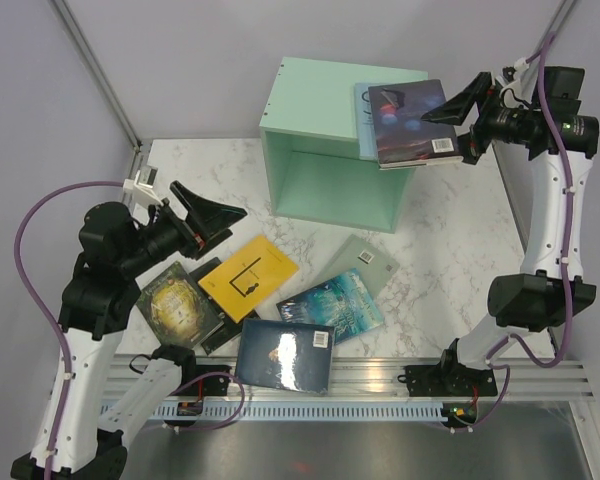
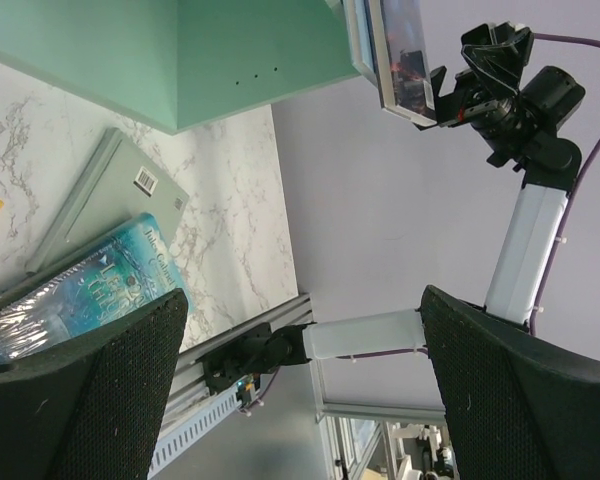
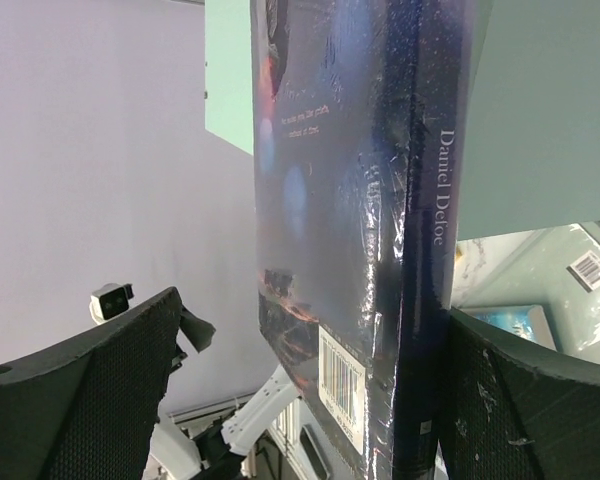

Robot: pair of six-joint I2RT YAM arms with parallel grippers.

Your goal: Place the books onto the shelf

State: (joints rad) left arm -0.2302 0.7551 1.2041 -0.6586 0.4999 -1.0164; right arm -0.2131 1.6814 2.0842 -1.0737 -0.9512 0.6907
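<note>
The mint-green shelf (image 1: 320, 100) stands at the back of the table with its open side toward me. On its top lie two books, a dark galaxy one (image 1: 408, 120) over a light blue one (image 1: 363, 120). My right gripper (image 1: 448, 128) is open around the galaxy book's (image 3: 350, 200) overhanging right edge, and the book's spine rests against one finger (image 3: 520, 400). My left gripper (image 1: 230, 225) hangs open and empty above the books on the table: yellow (image 1: 248, 277), gold-brown (image 1: 175, 305), navy (image 1: 285, 355), teal (image 1: 332, 305) and pale green (image 1: 365, 262).
A black book (image 1: 215, 330) peeks out from under the yellow one. The aluminium rail (image 1: 380, 380) runs along the table's near edge. Grey walls close in the back and both sides.
</note>
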